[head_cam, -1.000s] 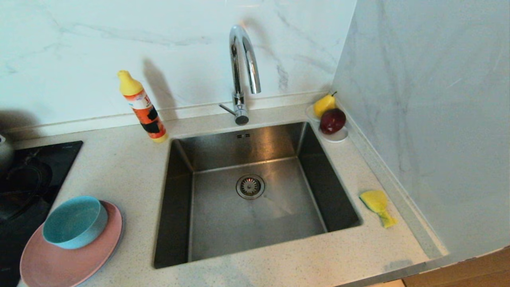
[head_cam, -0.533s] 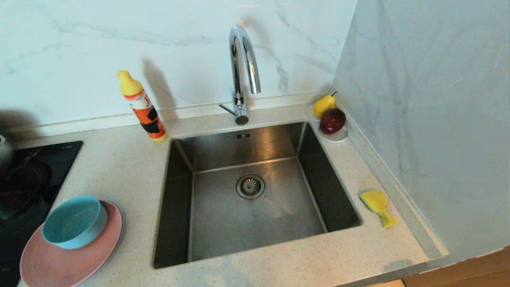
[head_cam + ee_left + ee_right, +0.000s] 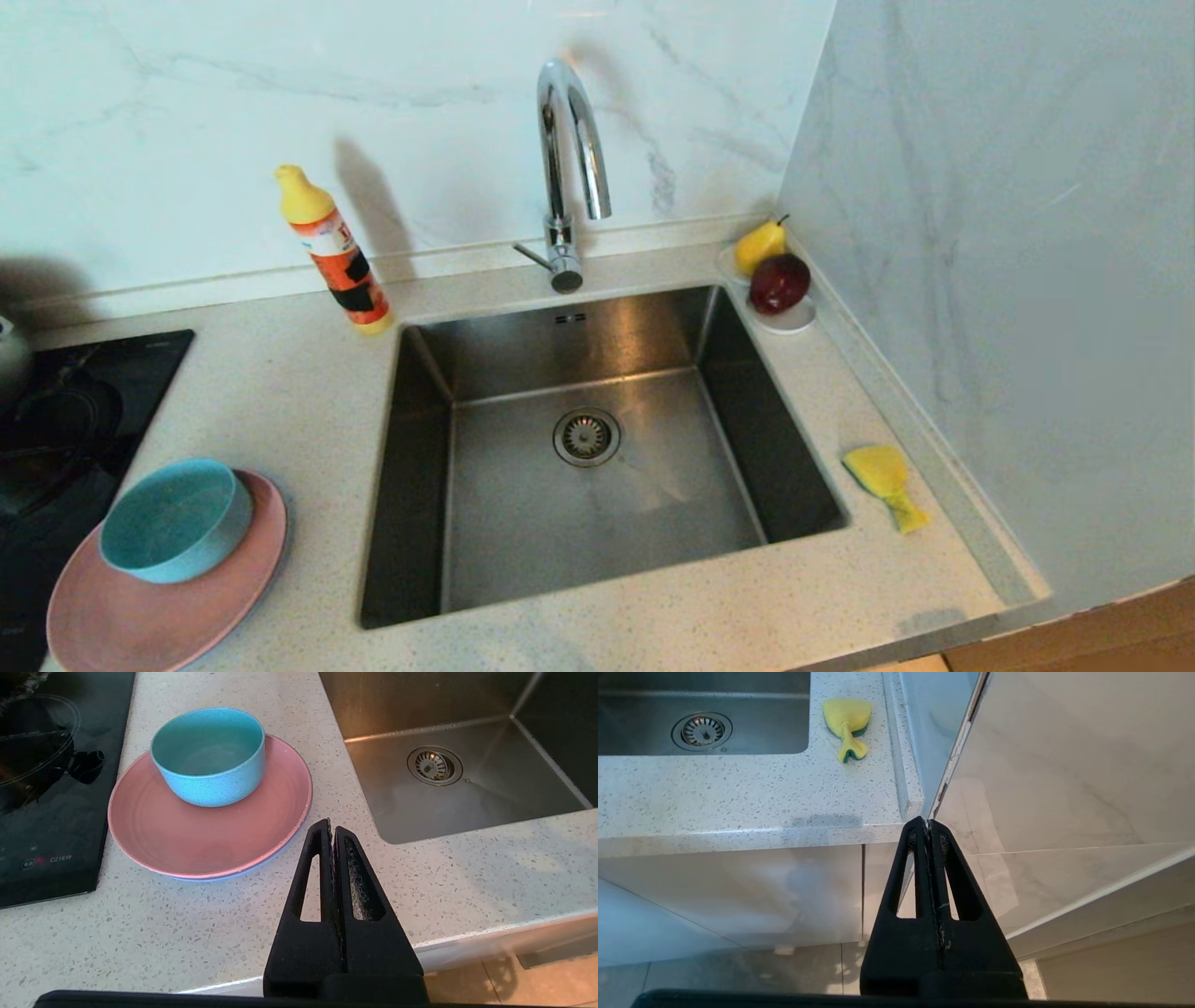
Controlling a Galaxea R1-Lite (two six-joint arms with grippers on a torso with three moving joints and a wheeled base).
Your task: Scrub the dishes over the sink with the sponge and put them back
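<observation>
Sponge (image 3: 885, 483) long axis front-back

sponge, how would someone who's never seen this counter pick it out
Start at the sink and go to the counter strip between its right rim and the side wall. The sponge lies there alone, yellow with a thin green layer, pinched at one end, unlike the round yellow pear by the back corner.
</observation>
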